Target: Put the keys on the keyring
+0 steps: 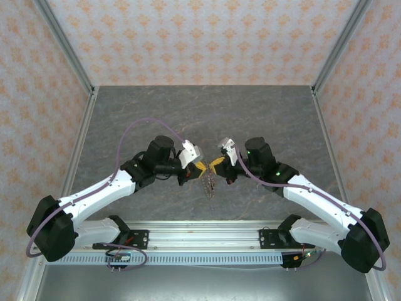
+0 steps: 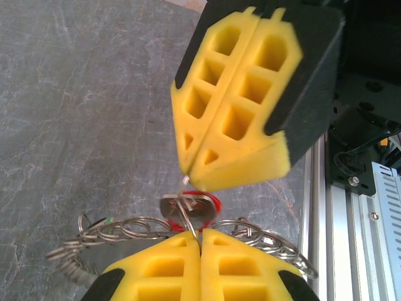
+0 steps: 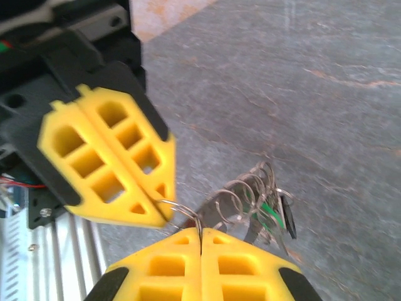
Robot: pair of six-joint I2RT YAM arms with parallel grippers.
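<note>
Fingers (image 2: 166, 266) on our left gripper (image 2: 200, 237) and right gripper (image 3: 200, 235) are pressed together, apparently both pinching the keyring (image 2: 141, 227) mid-air between them; if either tugs unevenly, we risk the red key (image 2: 191, 207) slipping free.

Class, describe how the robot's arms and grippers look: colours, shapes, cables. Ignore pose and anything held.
Both the left arm and right arm have white links between black joint housings, with a mauve cable looping along each. Small green lights glow on the right one. The left gripper and right gripper carry wedge-shaped yellow fingers with cut-out pockets, backed in black.
</note>
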